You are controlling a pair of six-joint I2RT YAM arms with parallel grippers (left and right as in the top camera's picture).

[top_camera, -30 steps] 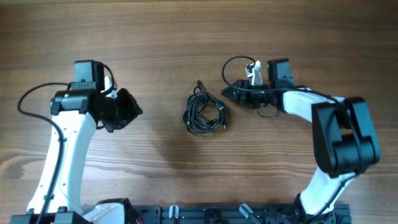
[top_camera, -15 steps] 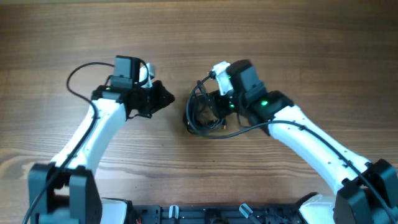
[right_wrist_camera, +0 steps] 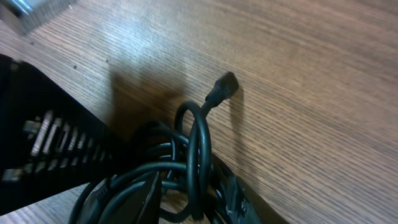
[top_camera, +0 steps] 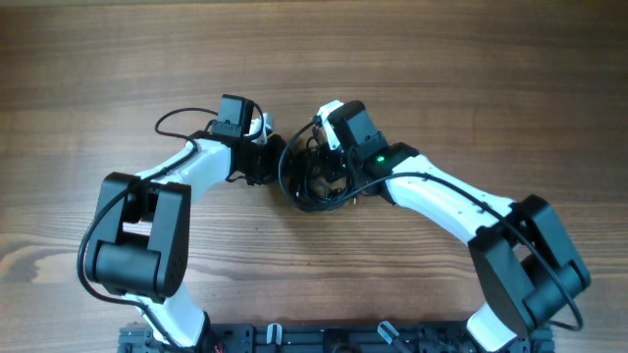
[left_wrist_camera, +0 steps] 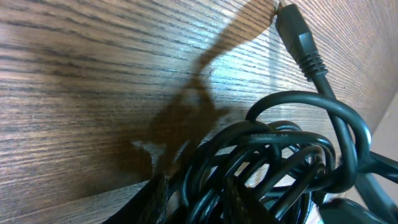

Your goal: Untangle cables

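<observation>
Overhead: knotted cables (top_camera: 310, 186) between left end effector (top_camera: 269, 162) and right end effector (top_camera: 330, 169), grip of both cannot be told; best seize separate strands, draw apart gently.

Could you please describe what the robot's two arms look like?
Both the left arm and the right arm have smooth white links joined by bulky black joints, with black wrist ends. A thin black cable loops out beside the left wrist; a small green light glows on the right one.
</observation>
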